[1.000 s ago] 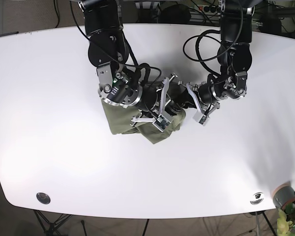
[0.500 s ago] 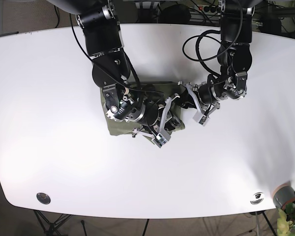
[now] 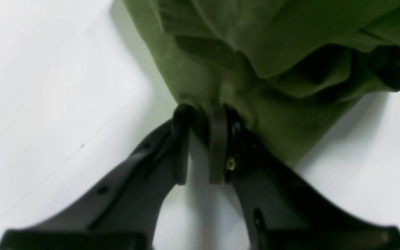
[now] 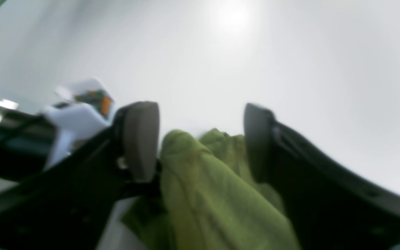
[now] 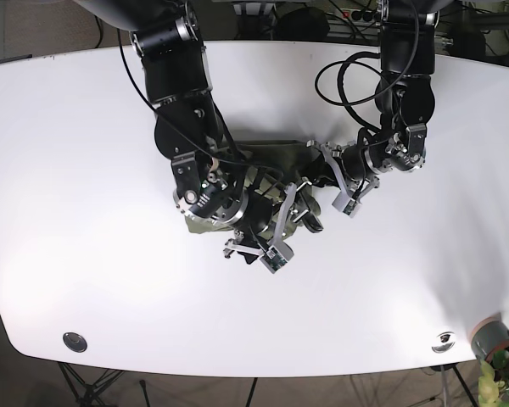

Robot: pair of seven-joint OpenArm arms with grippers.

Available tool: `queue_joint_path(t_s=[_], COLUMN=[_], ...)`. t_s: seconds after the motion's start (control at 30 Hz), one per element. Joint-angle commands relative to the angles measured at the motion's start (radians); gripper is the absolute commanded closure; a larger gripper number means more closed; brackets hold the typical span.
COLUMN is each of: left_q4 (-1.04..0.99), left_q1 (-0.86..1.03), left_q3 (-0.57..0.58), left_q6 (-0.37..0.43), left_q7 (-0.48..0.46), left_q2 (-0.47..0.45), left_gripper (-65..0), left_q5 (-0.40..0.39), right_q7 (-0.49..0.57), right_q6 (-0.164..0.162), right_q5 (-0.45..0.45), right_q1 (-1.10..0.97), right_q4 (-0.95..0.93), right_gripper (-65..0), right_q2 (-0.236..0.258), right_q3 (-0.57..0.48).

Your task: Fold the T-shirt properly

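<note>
T-shirt (image 5: 237,174): bunched mid-table (image 5: 85,254), fold unfinished | left gripper (image 3: 203,144): pinching its hem | right gripper (image 4: 200,142): spread above the shirt (no grip) | left: flatten, square up

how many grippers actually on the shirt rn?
1. Left gripper pinches the T-shirt edge, jaws nearly closed. Right gripper hovers above the shirt with jaws apart, nothing between them.

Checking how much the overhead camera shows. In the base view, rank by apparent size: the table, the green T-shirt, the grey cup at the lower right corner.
1. table
2. T-shirt, mostly hidden under the right arm, so only visible fabric counts
3. cup, cropped by the frame
</note>
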Motion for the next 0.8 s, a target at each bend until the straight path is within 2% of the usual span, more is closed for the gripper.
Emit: queue_joint_path(t_s=[0.0, 0.23, 0.4, 0.5, 0.63, 0.77], left_q4=[0.025, 0.14, 0.218, 0.232, 0.232, 0.224], left_q1=[-0.017, -0.011, 0.004, 0.009, 0.015, 0.032], left_q3=[-0.001, -0.002, -0.006, -0.006, -0.015, -0.053], left_q6=[-0.002, -0.002, -0.002, -0.002, -0.002, -0.002], left_q7=[0.004, 0.004, 0.007, 0.007, 0.006, 0.004], left_q2=[-0.006, -0.012, -0.035, -0.061, -0.089, -0.11], left_gripper=[-7.8, -7.8, -7.9, -7.9, -7.8, -7.9], left_q5=[0.0, 0.0, 0.006, 0.005, 0.006, 0.006], right_q7=[0.023, 0.023, 0.023, 0.023, 0.023, 0.023], right_q6=[0.006, 0.014, 0.015, 0.015, 0.015, 0.015], right_q5=[0.016, 0.016, 0.016, 0.016, 0.015, 0.016], right_q1=[-0.023, -0.178, -0.293, -0.353, -0.416, -0.437], right_q4=[0.108, 0.272, 0.38, 0.418, 0.418, 0.393], right_gripper=[-42.5, -38.7, -31.1, -27.4, -27.0, -27.0], right_q2=[-0.009, 0.009, 0.023, 0.057, 0.077, 0.12], right_q3=[-0.001, -0.001, -0.001, -0.004, -0.001, -0.003])
